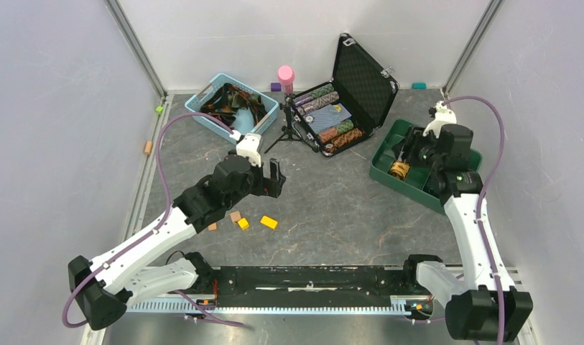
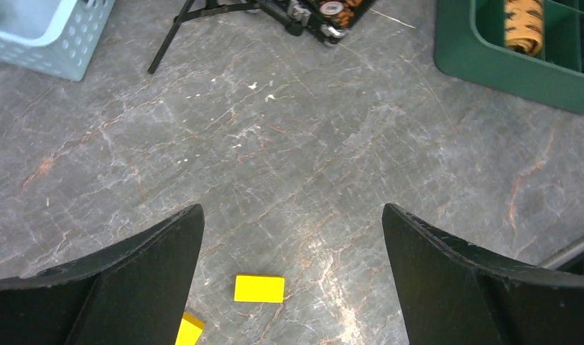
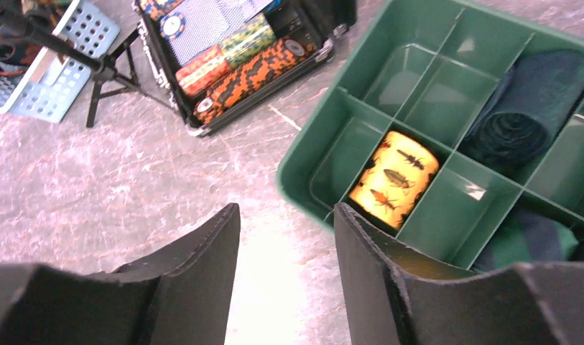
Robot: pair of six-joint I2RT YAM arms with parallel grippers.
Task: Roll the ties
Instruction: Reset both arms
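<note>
Left fingers [image 1: 276,175] in the overhead view hang spread wide and empty above the tabletop [image 1: 332,215] near its middle, a yellow block [image 1: 269,222] just below them at six o'clock. Right fingers [image 1: 416,152] hover at the green tray [image 1: 383,176] at three o'clock, where a yellow-orange rolled tie [image 1: 399,170] sits in one compartment. Loose ties [image 1: 235,100] lie heaped in the blue basket [image 1: 206,118] at eleven o'clock.

From the left wrist, both fingers stand far apart with bare tabletop between them, the yellow block at six o'clock, the tray at two.

From the right wrist, the fingers are partly spread, gripping nothing, over the tray's near corner. The yellow-orange rolled tie sits at three o'clock, a dark green rolled tie [image 3: 526,108] at two, a plaid tie [image 3: 540,241] at four.
</note>
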